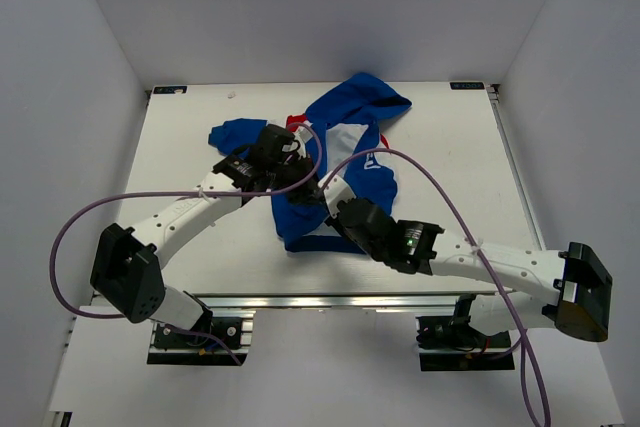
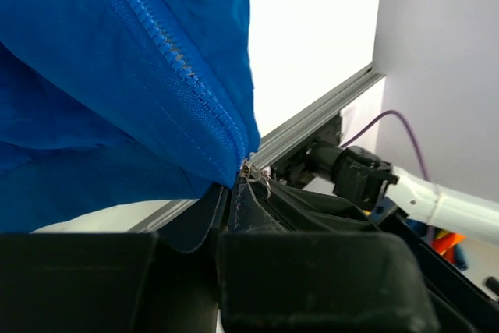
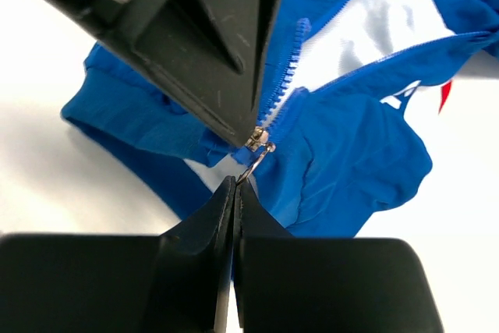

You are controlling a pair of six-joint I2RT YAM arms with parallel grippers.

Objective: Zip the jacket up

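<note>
The blue jacket (image 1: pixel 350 137) with white and red panels lies crumpled at the middle of the table. My left gripper (image 1: pixel 303 185) is shut on its lower front edge just beside the zipper slider (image 2: pixel 251 169); blue fabric (image 2: pixel 117 76) with the zipper teeth hangs from the jaws. My right gripper (image 1: pixel 325 197) meets it from the right and is shut on the slider's metal pull ring (image 3: pixel 253 163). In the right wrist view the slider (image 3: pixel 257 139) sits at the bottom of the open zipper, under the left gripper's fingers (image 3: pixel 210 44), with the jacket (image 3: pixel 351 138) spread behind.
The white table (image 1: pixel 200 237) is boxed by white walls at the left, back and right. An aluminium rail (image 2: pixel 312 118) runs along its near edge. Purple cables (image 1: pixel 90 212) loop from both arms over the table's front.
</note>
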